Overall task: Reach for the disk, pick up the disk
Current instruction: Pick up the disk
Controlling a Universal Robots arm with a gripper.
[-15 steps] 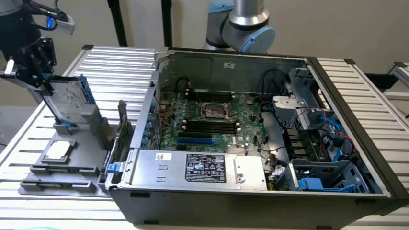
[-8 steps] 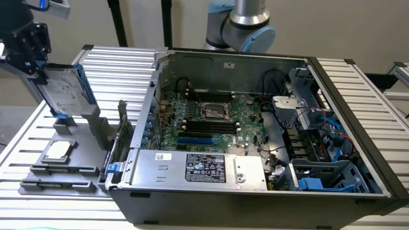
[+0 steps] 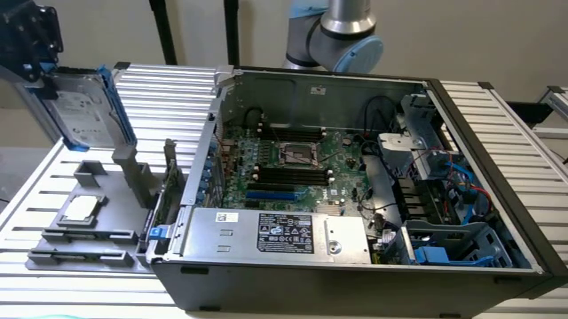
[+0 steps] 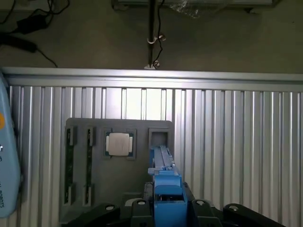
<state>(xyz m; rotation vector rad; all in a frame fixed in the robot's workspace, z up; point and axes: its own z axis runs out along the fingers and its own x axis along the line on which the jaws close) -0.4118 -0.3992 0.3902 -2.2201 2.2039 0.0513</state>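
Note:
The disk (image 3: 82, 109), a grey hard drive with a white label and blue carrier rails, hangs upright and slightly tilted in the air at the exterior view's left. My black gripper (image 3: 40, 66) is shut on its upper end. The disk is clear of the grey fixture (image 3: 106, 256) below it. In the wrist view the disk (image 4: 165, 182) shows edge-on as a blue rail running away from my gripper (image 4: 168, 210), whose black fingers (image 4: 139, 208) sit on either side of it. An empty slot (image 4: 158, 137) of the fixture lies just past the disk's far end.
A small silver square chip (image 3: 80, 209) rests in the fixture (image 4: 94, 189). The open computer case (image 3: 355, 286) takes up the exterior view's middle and right, with a silver box with a black label (image 3: 284, 232) inside. All stands on a ribbed metal table (image 3: 169, 86).

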